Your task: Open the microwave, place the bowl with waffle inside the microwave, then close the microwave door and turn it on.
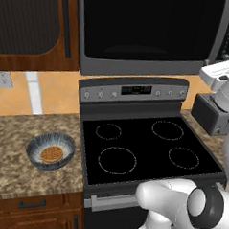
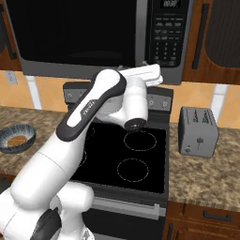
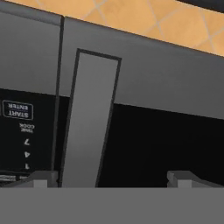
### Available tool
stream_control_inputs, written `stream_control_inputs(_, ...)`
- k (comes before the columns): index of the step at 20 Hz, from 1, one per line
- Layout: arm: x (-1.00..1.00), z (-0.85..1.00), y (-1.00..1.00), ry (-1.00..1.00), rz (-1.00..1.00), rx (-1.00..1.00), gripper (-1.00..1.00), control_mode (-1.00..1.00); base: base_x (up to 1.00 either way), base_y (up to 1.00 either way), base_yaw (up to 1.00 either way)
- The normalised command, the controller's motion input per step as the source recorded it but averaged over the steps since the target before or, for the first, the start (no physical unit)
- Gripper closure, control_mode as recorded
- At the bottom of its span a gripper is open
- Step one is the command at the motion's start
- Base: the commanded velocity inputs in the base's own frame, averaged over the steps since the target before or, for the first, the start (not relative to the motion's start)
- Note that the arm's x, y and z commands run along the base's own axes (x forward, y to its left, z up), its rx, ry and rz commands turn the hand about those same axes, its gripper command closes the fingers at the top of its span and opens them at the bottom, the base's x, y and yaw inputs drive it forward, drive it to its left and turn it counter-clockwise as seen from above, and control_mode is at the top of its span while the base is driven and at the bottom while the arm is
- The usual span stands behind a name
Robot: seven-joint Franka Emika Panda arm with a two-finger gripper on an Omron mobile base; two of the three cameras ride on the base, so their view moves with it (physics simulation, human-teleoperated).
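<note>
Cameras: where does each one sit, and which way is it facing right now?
Left base view: behind-left, looking over stove, bowl; arm lower right.
Right base view: behind-right, facing microwave, toaster; arm lower left.
Hand view: on the hand, rolled, near microwave door handle; open gripper.
Shared: base views both show stove, bowl.

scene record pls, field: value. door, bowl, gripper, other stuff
microwave door: shut, handle straight ahead of the hand
gripper: open, tips either side of the handle's base, holding nothing
bowl: on counter left of stove
waffle: lying in the bowl
toaster: on counter right of the stove
task stage: door not yet opened
</note>
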Motion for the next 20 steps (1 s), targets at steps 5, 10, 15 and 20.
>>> stream_control_inputs(5, 0.14, 0.00, -0.26, 0.00, 0.00, 0.07, -1.00, -1.00, 0.00, 0.00, 0.00)
stream_control_inputs(10, 0.24, 0.00, -0.05, -0.02, 0.00, 0.01, -1.00, -1.00, 0.00, 0.00, 0.00)
stream_control_inputs(15, 0.45, 0.02, 0.00, 0.00, 0.00, 0.00, -1.00, -1.00, 0.00, 0.00, 0.00)
stream_control_inputs(20, 0.27, 0.00, 0.10, 0.00, 0.00, 0.00, -1.00, -1.00, 0.00, 0.00, 0.00)
